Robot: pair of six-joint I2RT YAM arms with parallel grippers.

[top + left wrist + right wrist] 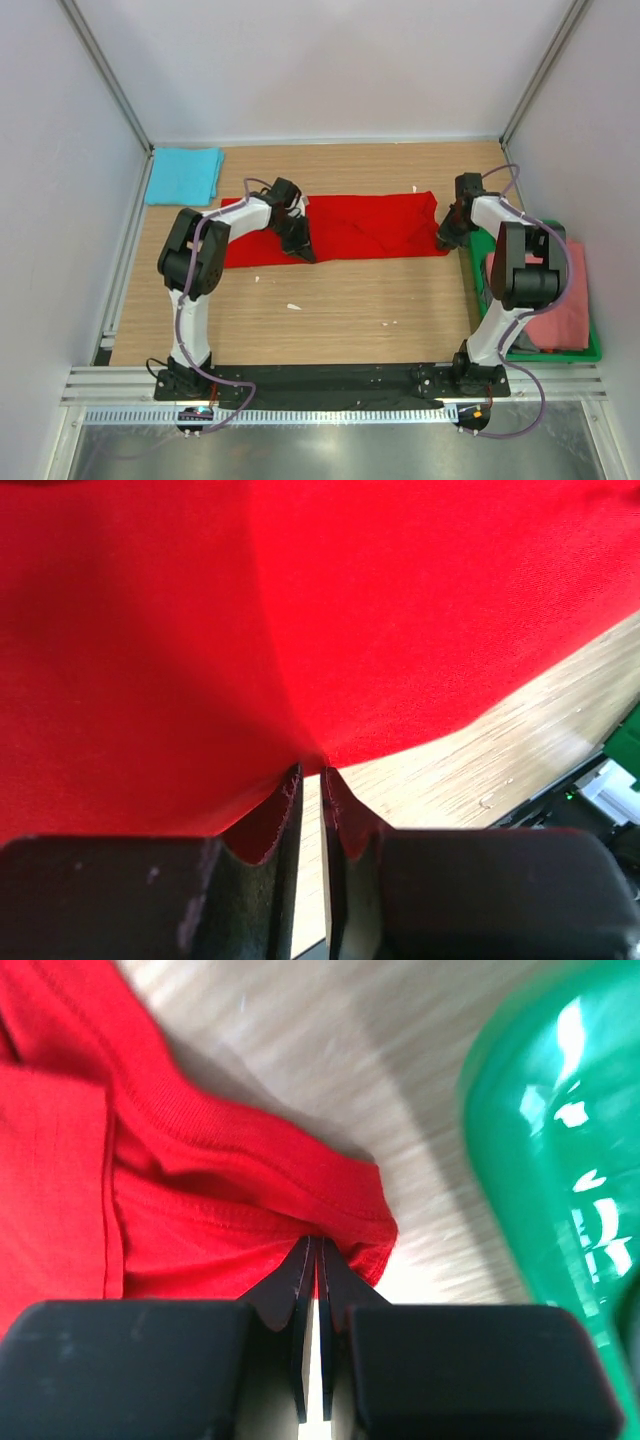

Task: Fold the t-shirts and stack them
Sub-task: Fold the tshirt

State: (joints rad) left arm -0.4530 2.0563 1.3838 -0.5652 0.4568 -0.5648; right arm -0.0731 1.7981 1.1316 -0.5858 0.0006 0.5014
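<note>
A bright red t-shirt (365,228) lies as a long strip across the middle of the table. My left gripper (303,248) sits at its near edge, left of centre. In the left wrist view that gripper (312,770) is almost shut, with the red cloth (300,620) pinched at its tips. My right gripper (445,238) is at the shirt's right end. There the right gripper (318,1242) is shut on the red hem (250,1210). A folded turquoise t-shirt (184,175) lies at the back left. A salmon pink t-shirt (560,312) rests in the crate.
A green plastic crate (596,348) stands at the right edge of the table, close to my right arm, and its wall (540,1160) fills the right of the right wrist view. White walls and metal rails enclose the wooden table (340,310).
</note>
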